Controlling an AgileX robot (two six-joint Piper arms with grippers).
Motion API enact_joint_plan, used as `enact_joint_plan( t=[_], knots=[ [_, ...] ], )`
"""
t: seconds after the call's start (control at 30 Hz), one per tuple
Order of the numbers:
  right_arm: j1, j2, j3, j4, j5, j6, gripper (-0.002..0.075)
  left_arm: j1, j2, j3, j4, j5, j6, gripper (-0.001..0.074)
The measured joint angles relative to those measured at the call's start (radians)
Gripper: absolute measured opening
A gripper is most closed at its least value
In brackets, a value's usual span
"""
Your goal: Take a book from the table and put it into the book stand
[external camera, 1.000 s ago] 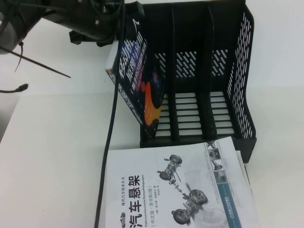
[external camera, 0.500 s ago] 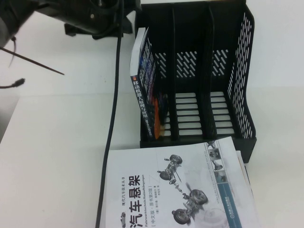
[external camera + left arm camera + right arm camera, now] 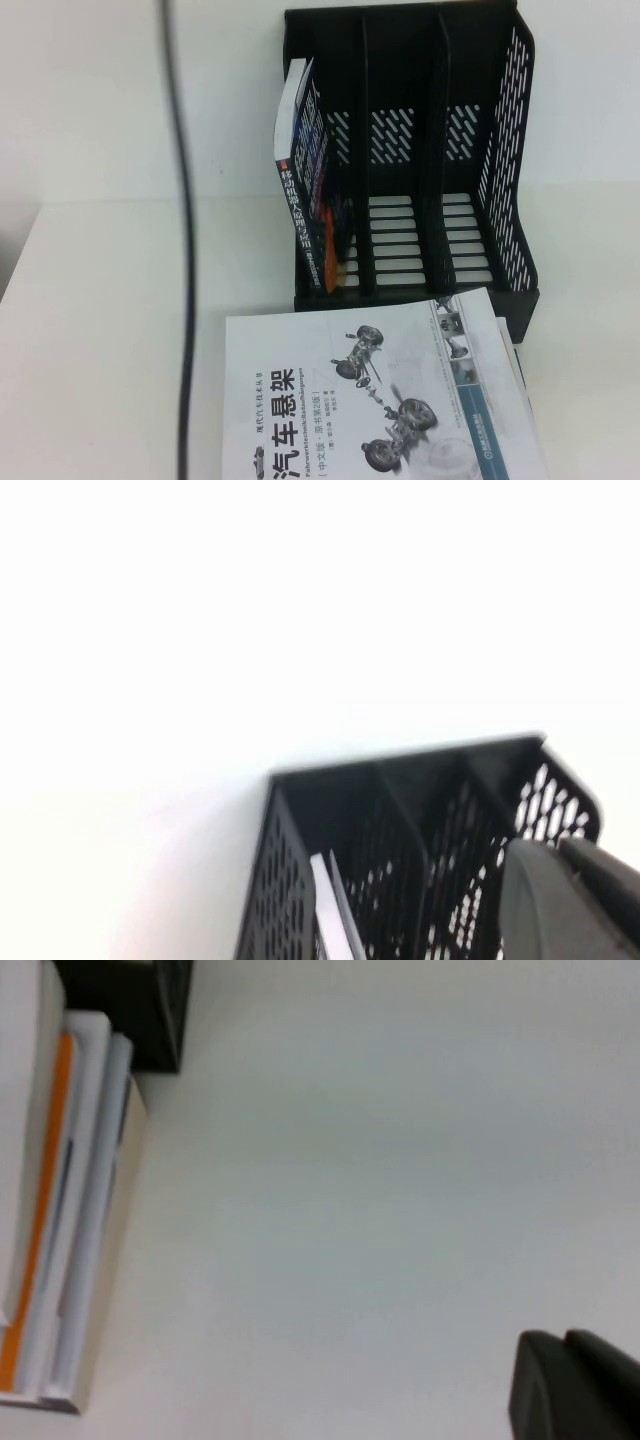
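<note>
High view: book stand (image 3: 420,160), black w/ three upright slots, stands at the far edge of the table (image 3: 100,300), open side toward the near edge. The book (image 3: 312,190) stands on edge in the leftmost slot, tilted so its top leans left over the stand's left wall, spine w/ white title facing front; orange and blue cover shapes show low in the slot. Middle and right slots hold nothing. A white book (image 3: 370,395) w/ car-suspension pics lies flat at the near edge, top edge touching the stand's front. A black cable (image 3: 182,240) hangs down across the left part of the table.

Left wrist view: left gripper (image 3: 565,900) is off the book, up over the stand; two dark fingers show, pressed together.

Right wrist view: right gripper (image 3: 570,1385) hangs over bare table beside the stacked book edges; two dark fingertips, pressed together.
</note>
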Motion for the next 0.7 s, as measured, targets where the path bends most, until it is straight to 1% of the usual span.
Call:
enact_joint_plan(
  t=[0.07,0.23,0.33,0.43,0.53,0.7],
  knots=[
    [0.0,-0.054,0.034,0.007,-0.064,-0.004,-0.0003,0.0,-0.108,0.118,-0.017,-0.061,0.035,0.0001],
    [0.0,-0.208,0.173,0.046,-0.24,-0.006,-0.0003,0.002,-0.392,0.503,-0.09,-0.24,0.132,0.0001],
    [0.0,-0.271,0.254,0.081,-0.34,-0.01,-0.0003,0.002,-0.529,0.73,-0.132,-0.331,0.159,0.0],
    [0.0,-0.299,0.318,0.13,-0.429,-0.01,-0.0003,0.002,-0.64,0.909,-0.147,-0.422,0.169,0.0],
    [0.0,-0.304,0.363,0.187,-0.476,-0.01,-0.0003,0.002,-0.727,1.045,-0.162,-0.496,0.169,0.0],
    [0.0,-0.305,0.395,0.214,-0.494,-0.01,-0.0003,0.002,-0.799,1.169,-0.179,-0.555,0.169,-0.0001]
  ],
)
